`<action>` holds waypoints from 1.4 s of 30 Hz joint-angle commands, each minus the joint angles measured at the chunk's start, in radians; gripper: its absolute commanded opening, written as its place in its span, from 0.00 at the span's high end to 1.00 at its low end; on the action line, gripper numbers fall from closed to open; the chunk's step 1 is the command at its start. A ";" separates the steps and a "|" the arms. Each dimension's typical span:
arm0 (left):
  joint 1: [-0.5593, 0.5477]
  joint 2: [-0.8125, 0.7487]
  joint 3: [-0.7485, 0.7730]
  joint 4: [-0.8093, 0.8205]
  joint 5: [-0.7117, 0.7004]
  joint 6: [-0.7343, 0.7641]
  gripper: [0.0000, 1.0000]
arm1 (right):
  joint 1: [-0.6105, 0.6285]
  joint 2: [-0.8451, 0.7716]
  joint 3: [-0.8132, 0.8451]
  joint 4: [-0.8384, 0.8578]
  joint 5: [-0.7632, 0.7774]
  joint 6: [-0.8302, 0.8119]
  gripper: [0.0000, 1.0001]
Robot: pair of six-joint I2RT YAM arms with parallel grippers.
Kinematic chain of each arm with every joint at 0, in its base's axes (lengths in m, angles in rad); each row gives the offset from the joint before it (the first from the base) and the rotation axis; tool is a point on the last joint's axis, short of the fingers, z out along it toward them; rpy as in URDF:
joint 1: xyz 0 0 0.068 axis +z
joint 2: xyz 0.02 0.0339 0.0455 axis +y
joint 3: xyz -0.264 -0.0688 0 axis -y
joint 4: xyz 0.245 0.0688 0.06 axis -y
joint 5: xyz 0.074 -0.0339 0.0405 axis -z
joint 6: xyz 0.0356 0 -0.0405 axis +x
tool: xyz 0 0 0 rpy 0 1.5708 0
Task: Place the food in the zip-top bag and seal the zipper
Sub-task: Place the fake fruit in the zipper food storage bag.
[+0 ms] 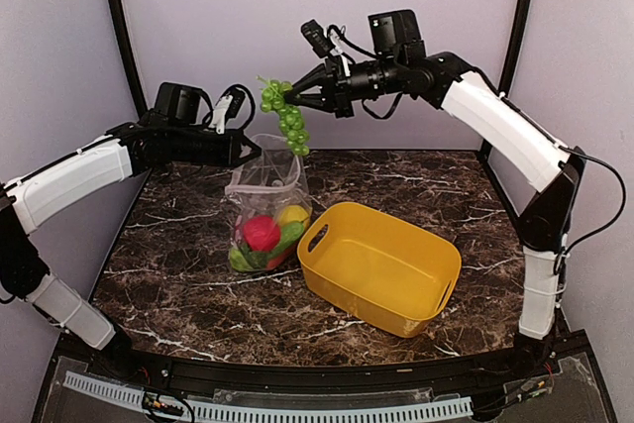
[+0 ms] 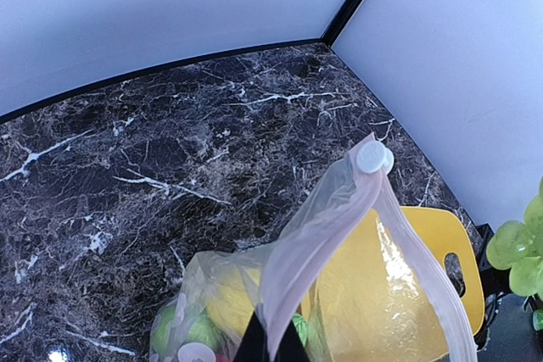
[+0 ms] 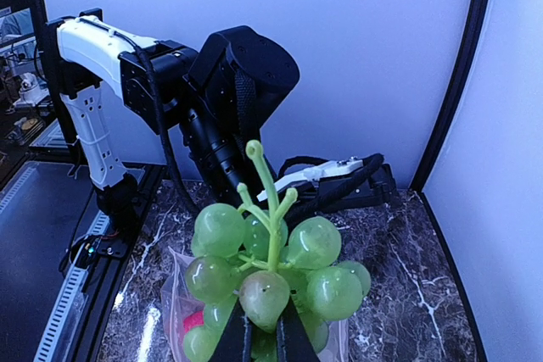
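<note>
The zip-top bag (image 1: 265, 207) stands on the table with a red ball (image 1: 262, 232), a yellow lemon (image 1: 292, 214) and green pieces inside. My left gripper (image 1: 250, 153) is shut on the bag's pinkish mouth strip (image 2: 327, 214) and holds it up; the white slider tab (image 2: 373, 158) sits at the strip's far end. My right gripper (image 1: 295, 98) is shut on the green grape bunch (image 1: 285, 116), held in the air just above the bag's mouth. The bunch fills the right wrist view (image 3: 271, 273), with the bag (image 3: 176, 311) below it.
A yellow plastic basket (image 1: 381, 264) sits on the table right beside the bag, to its right. It also shows in the left wrist view (image 2: 407, 294) behind the bag. Walls close in the table at the back and sides.
</note>
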 commanded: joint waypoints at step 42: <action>0.004 -0.075 -0.018 -0.024 -0.017 0.044 0.99 | -0.116 -0.450 -0.883 -0.119 0.623 -0.273 0.12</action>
